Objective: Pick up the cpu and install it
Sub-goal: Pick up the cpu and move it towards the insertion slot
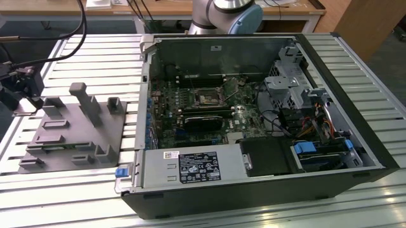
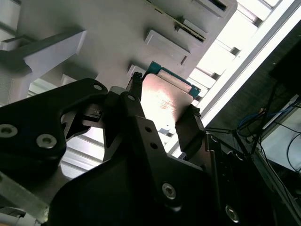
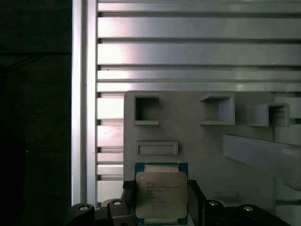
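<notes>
**Operator:** Report the state of the end effector.

**Technician:** The end effector [image 3: 161,200] is clamped on the cpu [image 3: 161,194]. In both wrist views one black finger [image 3: 196,202] bears on each of two opposite edges of the chip.

**Operator:** Where is the cpu?

**Technician:** It sits between the fingers with its silvery lid facing the first wrist camera and a green border showing around the lid. Behind it lies the grey fixture plate [image 1: 66,135], near one edge of that plate. In the exterior view the plate rests on the slatted metal counter [image 1: 89,52] in the left half of the frame.

**Operator:** And the installation site?

**Technician:** The open computer case [image 1: 254,202] occupies the centre and right of the exterior view. The motherboard socket [image 1: 209,97] is inside it, well apart from the plate.
</notes>
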You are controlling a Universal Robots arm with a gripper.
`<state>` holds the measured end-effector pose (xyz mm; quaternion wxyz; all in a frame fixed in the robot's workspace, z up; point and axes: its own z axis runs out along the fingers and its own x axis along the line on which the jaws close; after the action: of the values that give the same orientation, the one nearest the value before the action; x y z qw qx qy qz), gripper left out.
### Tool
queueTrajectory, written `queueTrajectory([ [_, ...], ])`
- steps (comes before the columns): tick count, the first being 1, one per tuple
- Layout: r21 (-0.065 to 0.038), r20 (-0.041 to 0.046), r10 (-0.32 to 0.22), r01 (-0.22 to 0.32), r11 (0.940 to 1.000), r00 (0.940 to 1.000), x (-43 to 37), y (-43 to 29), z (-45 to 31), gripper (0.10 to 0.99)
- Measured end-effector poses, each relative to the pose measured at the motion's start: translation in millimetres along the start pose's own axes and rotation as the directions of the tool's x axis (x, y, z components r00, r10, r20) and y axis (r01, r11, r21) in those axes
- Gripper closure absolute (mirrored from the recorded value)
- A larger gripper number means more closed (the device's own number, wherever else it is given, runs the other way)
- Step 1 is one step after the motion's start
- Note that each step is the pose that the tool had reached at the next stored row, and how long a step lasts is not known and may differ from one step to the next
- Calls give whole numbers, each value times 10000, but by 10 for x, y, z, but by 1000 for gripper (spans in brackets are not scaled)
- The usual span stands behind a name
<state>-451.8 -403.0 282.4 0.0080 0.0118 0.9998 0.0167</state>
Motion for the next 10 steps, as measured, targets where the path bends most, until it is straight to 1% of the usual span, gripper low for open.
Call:
queueTrajectory([
  [10,0,-1,0,0,10000,10000,-1,3,-81,549],
])
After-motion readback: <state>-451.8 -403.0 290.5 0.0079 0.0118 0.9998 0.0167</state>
